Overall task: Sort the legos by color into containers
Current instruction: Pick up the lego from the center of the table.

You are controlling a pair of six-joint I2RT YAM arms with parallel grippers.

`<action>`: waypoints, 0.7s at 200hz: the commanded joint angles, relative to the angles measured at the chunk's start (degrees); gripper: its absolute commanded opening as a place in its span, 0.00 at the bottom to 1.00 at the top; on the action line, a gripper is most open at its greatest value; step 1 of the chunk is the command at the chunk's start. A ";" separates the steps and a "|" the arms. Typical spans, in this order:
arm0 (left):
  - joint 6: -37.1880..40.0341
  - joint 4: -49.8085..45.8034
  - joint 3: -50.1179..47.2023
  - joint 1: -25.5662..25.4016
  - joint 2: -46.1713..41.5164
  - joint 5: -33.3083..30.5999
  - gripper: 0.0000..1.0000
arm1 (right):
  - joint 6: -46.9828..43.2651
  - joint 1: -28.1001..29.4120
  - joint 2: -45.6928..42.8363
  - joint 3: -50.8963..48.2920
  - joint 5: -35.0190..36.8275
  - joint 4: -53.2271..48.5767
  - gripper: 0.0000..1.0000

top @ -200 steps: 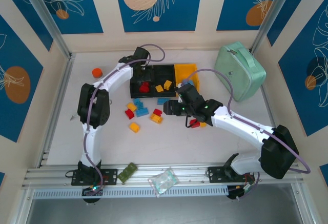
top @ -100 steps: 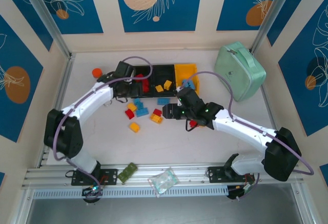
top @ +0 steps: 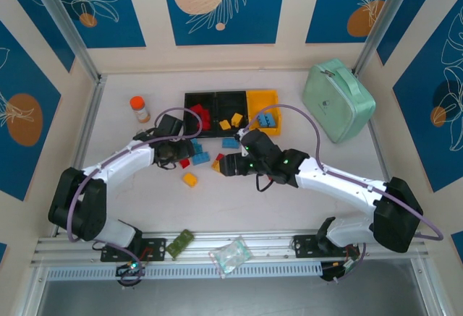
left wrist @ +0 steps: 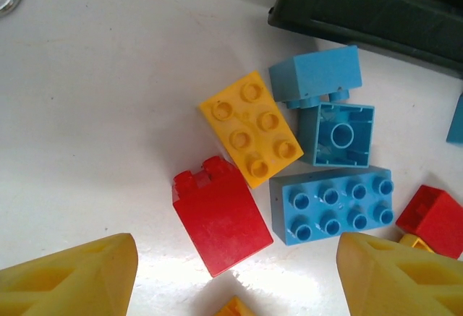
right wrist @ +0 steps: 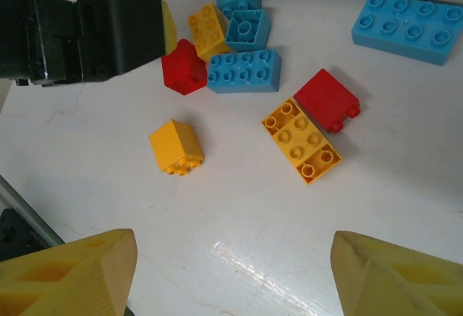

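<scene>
Top external view: the left claw (top: 176, 158) hangs at the 9 o'clock edge of a cluster of legos (top: 198, 158) near the middle of the counter (top: 130, 193). The right claw (top: 221, 168) is near the cluster's 3 o'clock side. Three bins (top: 217, 99) stand in a row at 12 o'clock from the cluster. The left black one holds red bricks, the middle black one holds yellow, and the yellow one holds blue. An orange-capped bottle (top: 139, 110) stands at 9 o'clock from the row and a mint-green case (top: 337, 99) at 3 o'clock. Left wrist view: the yellow fingers (left wrist: 72, 280) are spread wide, released, gripping nothing. A red brick (left wrist: 221, 215) lies between them, with a yellow brick (left wrist: 251, 128) just beside it at 12 o'clock and a blue eight-stud brick (left wrist: 331, 204) at 3 o'clock. Right wrist view: this claw's fingers (right wrist: 394, 276) are also apart and released. A small yellow cube (right wrist: 177, 147) lies alone at 11 o'clock, and a long yellow brick (right wrist: 302, 141) beside a red block (right wrist: 328, 99) lies at 1 o'clock.
</scene>
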 commanded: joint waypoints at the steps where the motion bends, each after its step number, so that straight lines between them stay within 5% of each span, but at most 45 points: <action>1: -3.78 2.79 -0.35 -0.78 0.89 -2.27 0.73 | -0.38 0.32 0.38 0.00 -0.86 0.84 0.71; 47: -4.80 3.92 -0.44 -1.55 5.14 -2.42 0.71 | -0.10 -0.07 -0.24 -0.81 -0.33 0.37 0.71; 140: -4.07 2.44 -3.03 -1.84 6.45 -5.02 0.46 | 0.80 -0.86 -1.25 -2.59 -0.16 1.26 0.70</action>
